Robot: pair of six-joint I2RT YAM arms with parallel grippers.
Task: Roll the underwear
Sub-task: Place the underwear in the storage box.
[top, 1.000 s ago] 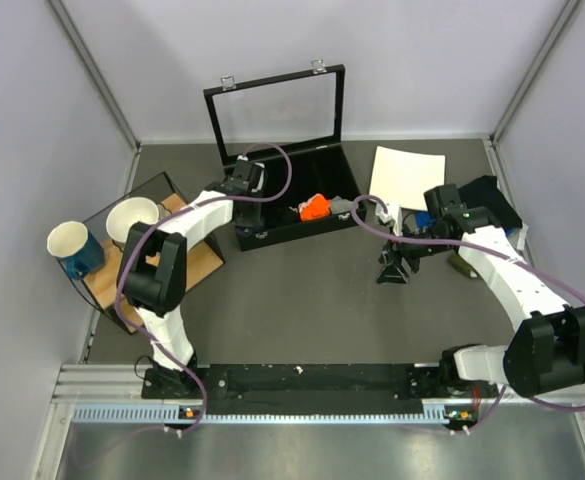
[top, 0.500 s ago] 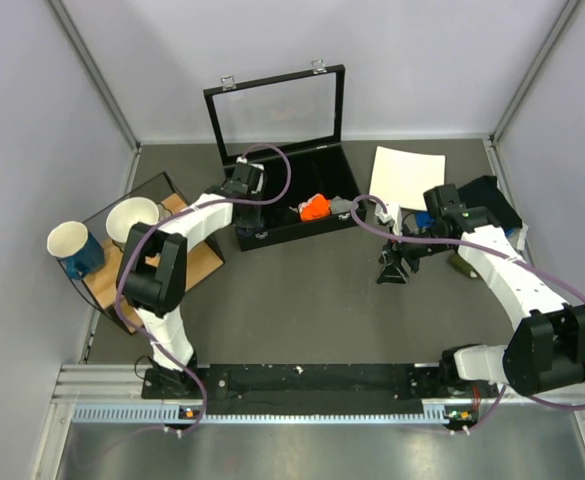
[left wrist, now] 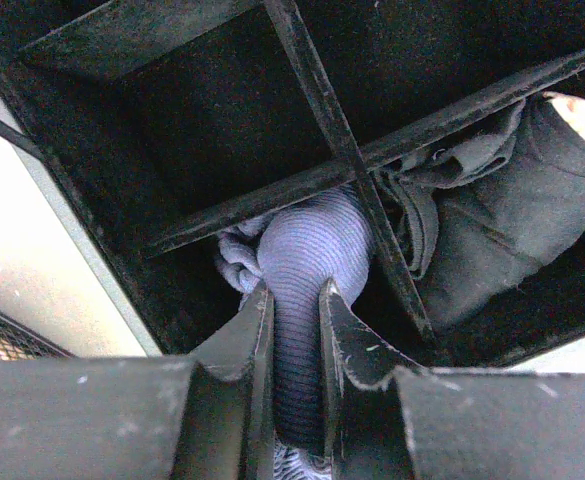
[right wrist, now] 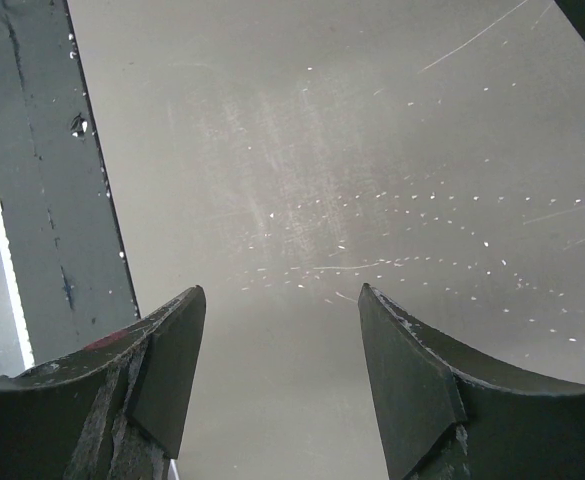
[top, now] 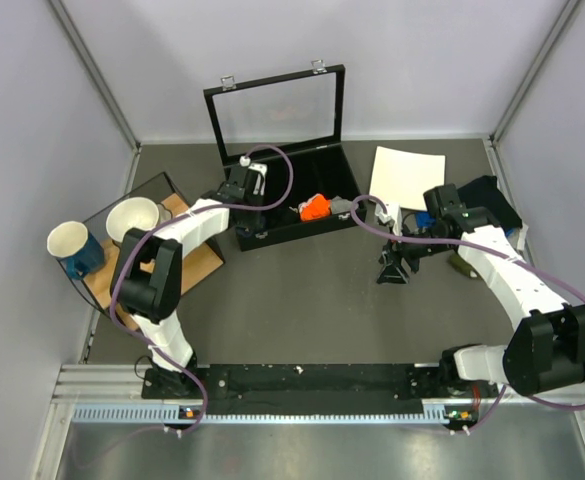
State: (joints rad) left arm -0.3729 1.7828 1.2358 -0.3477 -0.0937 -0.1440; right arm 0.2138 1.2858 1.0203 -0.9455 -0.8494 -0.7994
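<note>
The underwear (left wrist: 307, 255) is a rolled bundle of blue ribbed fabric; its waistband does not show. It hangs into a compartment of the black divided box (left wrist: 312, 180). My left gripper (left wrist: 294, 292) is shut on the roll, one finger on each side. In the top view the left gripper (top: 249, 203) sits over the box's left part (top: 272, 232), and the roll is hidden under it. My right gripper (right wrist: 282, 292) is open and empty over bare table; in the top view it (top: 392, 272) is right of the box.
A dark grey cloth (left wrist: 502, 220) lies in the neighbouring compartment. An orange cloth (top: 315, 207) and a grey cloth (top: 340, 208) lie in the box, whose glass lid (top: 277, 112) stands open. A white sheet (top: 405, 177) lies at the back right. Two cups (top: 132, 218) stand on a board at left.
My left wrist has barely moved, still holding the roll. The right arm has not moved.
</note>
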